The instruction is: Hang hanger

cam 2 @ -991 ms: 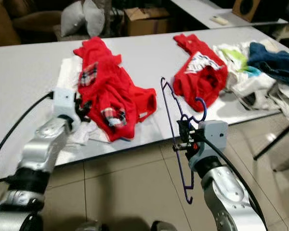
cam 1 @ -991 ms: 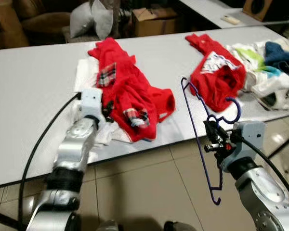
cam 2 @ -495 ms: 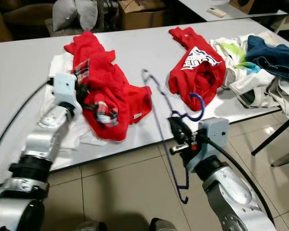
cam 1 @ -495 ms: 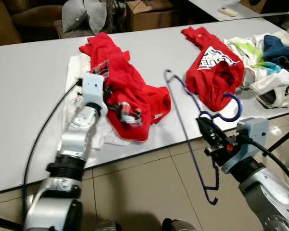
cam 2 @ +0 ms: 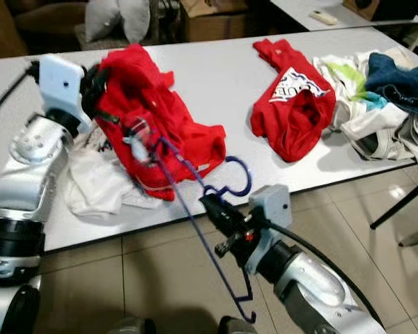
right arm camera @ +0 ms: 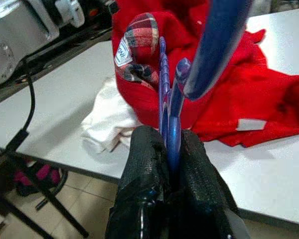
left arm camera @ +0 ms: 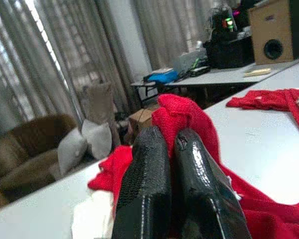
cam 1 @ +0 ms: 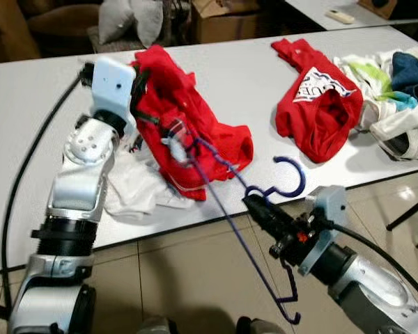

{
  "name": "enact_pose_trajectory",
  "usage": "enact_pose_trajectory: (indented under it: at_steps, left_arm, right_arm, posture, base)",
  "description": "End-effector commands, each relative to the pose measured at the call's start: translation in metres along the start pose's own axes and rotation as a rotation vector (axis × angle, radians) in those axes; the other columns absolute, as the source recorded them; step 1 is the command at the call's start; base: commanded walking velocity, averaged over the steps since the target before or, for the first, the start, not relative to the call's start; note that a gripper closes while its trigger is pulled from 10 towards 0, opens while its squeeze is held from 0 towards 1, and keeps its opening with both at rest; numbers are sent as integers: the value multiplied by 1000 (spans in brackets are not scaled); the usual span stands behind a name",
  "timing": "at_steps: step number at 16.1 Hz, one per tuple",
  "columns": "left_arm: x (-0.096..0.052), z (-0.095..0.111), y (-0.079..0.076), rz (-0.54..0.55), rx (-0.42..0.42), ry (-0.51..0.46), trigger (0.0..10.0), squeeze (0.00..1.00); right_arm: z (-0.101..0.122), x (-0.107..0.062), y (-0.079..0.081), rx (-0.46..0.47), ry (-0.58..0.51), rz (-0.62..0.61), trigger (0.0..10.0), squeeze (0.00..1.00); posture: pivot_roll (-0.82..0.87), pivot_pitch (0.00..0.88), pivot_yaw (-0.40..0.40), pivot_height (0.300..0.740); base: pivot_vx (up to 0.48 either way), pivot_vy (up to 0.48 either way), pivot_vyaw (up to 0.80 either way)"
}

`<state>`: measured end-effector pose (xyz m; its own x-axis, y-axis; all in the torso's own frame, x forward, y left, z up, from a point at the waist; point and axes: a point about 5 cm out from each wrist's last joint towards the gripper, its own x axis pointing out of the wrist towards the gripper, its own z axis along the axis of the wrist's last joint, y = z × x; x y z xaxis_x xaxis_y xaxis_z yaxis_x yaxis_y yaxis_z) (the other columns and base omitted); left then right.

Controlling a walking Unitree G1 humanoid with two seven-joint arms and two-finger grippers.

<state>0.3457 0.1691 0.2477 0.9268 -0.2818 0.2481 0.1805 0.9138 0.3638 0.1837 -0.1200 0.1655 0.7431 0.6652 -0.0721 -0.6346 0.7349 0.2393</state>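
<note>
Materials and finishes, taken around the grey table (cam 1: 28, 139).

Table: smooth, matt laminate top. On it, red garment (cam 1: 188, 125): soft knitted cloth with a plaid woven collar lining; white cloth (cam 1: 136, 195) beneath it, crumpled and matt. Hanger (cam 1: 226, 209): thin blue wire, glossy coating, just off the table's near edge. Right gripper (right arm camera: 168, 164) fingers: black, finely textured. Left gripper (left arm camera: 164, 164) fingers (left arm camera: 194, 174): black, glossy. Arms: brushed silver metal. Floor (cam 1: 188, 278) below the table: smooth beige tile, slight sheen.

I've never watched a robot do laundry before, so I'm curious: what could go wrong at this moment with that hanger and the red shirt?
The right gripper pinches only the blue hanger by its neck, so it might twist or slip. The hanger's tip meets the red shirt near the plaid collar and could snag outside the neck opening. The left gripper holds little cloth, so the shirt may slip free.
</note>
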Motion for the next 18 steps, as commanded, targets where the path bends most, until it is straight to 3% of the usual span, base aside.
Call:
enact_pose_trajectory:
  at_steps: [1,7,8,10,12,14,18]
  left_arm:
    - [-1,8,-3,-30,31,-17,0,0]
    - [-5,26,-5,-64,54,-51,0,0]
    - [-6,26,4,-15,78,-36,0,0]
    - [-6,24,9,15,82,-17,0,0]
    - [-5,18,12,33,117,16,0,0]
    - [-3,17,11,29,145,19,0,0]
    - [0,34,3,-36,229,-68,0,0]
  right_arm:
    - [1,-1,4,2,3,26,10000,0]
    - [-19,-3,-17,18,153,-107,10000,0]
    - [-11,-4,-24,53,86,-163,10000,0]
    - [-2,-4,-25,77,30,-159,10000,0]
    - [14,-7,-8,104,-62,25,10000,0]
    - [17,-10,2,106,-61,116,10000,0]
    - [10,-6,-20,88,-20,-60,10000,0]
  posture:
    - [-24,45,32,740]
    - [-11,41,23,740]
    - [-12,36,25,740]
    - [-16,34,27,740]
    - [-19,31,24,740]
    - [-21,30,21,740]
    - [-20,28,22,740]
  base:
    - [0,0,0]
    - [0,0,0]
    - [0,0,0]
    - [0,0,0]
    - [0,0,0]
    - [0,0,0]
    - [0,0,0]
